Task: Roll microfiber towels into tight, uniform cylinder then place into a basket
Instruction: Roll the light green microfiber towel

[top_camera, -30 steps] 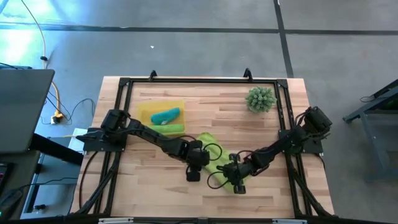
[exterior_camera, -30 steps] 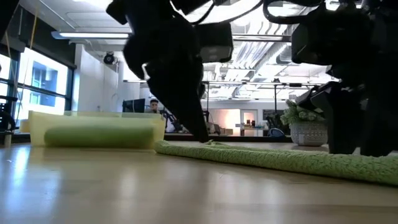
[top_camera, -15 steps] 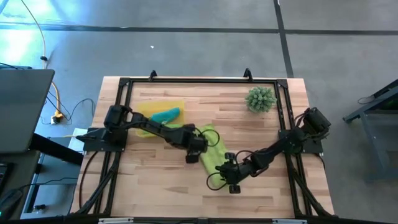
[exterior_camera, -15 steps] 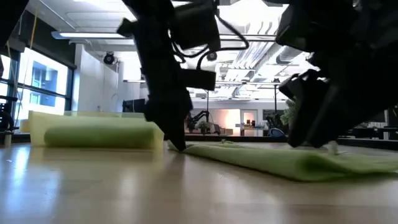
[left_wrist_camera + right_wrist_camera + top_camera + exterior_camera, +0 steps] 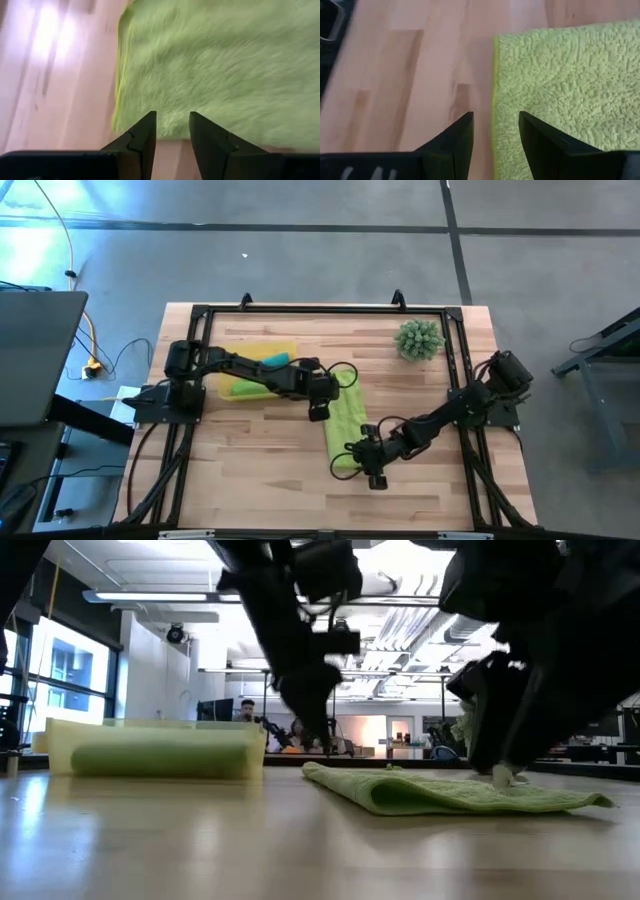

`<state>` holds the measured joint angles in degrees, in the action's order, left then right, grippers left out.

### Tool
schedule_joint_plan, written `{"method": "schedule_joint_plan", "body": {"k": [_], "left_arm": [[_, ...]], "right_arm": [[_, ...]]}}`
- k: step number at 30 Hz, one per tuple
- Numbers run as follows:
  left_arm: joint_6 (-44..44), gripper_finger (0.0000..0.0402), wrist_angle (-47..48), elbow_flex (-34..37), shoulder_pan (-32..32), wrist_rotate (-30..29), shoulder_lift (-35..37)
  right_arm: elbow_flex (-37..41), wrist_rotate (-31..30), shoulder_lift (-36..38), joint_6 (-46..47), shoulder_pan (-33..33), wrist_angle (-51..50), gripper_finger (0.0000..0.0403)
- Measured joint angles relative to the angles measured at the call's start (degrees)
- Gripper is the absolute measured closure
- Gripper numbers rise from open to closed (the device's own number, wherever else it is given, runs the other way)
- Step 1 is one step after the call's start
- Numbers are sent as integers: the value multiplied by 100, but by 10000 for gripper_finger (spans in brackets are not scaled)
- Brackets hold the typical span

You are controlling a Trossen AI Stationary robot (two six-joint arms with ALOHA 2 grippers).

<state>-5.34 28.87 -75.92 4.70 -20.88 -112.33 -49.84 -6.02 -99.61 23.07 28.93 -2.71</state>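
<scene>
Wooden table (image 5: 250,470) under office ceiling lights (image 5: 150,597)

Towel (image 5: 343,424) right of basket (image 5: 232,359)

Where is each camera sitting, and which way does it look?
High view: above the table, looking straight down; both arms show, over the green towel.
Low view: at tabletop height, looking across into the room; dark arms come down from above.
Left wrist view: on the left arm, past the left claw.
Right wrist view: past the right claw.
All four share that towel.
</scene>
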Motion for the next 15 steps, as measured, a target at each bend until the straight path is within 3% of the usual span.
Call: {"method": "schedule_joint_plan", "body": {"k": [11,15], "left_arm": [[147,296,-64,-118,-902,2046,584],[795,296,-110,6,-1403,2272,548]], "right_arm": [[-2,52,943,-114,0,-1505,253],[-2,48,1015,-216,5,-1963,253]]}}
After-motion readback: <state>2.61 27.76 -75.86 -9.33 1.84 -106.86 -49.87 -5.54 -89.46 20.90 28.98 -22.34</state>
